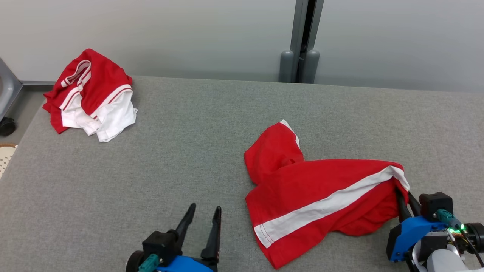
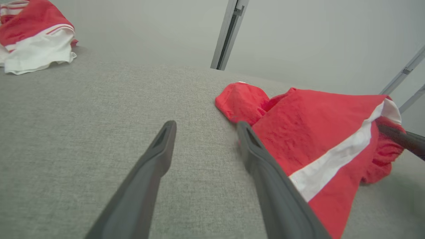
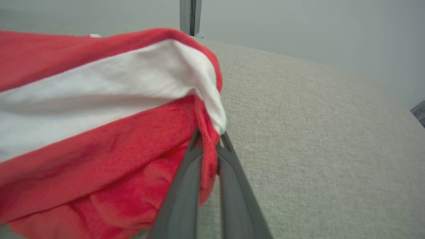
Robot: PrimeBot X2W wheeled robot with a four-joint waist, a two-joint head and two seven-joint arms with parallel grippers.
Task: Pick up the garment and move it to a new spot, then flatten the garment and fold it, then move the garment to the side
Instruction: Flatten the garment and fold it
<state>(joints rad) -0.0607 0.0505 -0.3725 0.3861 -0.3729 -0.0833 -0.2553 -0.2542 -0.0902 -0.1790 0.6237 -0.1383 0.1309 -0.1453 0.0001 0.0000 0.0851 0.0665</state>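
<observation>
A red garment [image 1: 317, 192] with a white stripe lies crumpled on the grey table, right of centre. Its right end is lifted off the cloth surface, pinched by my right gripper [image 1: 401, 192], which is shut on the fabric. In the right wrist view the garment [image 3: 99, 126] hangs between the closed fingers [image 3: 186, 186] of that gripper [image 3: 209, 139]. My left gripper [image 1: 204, 211] stands open at the bottom, left of the garment and apart from it. In the left wrist view its right finger [image 2: 265, 172] overlaps the edge of the garment [image 2: 318, 132].
A second red and white garment [image 1: 90, 96] lies bunched at the table's far left corner, also seen in the left wrist view [image 2: 33, 36]. A grey post [image 1: 302, 41] stands behind the table [image 1: 189, 151]. The table's left edge drops to the floor.
</observation>
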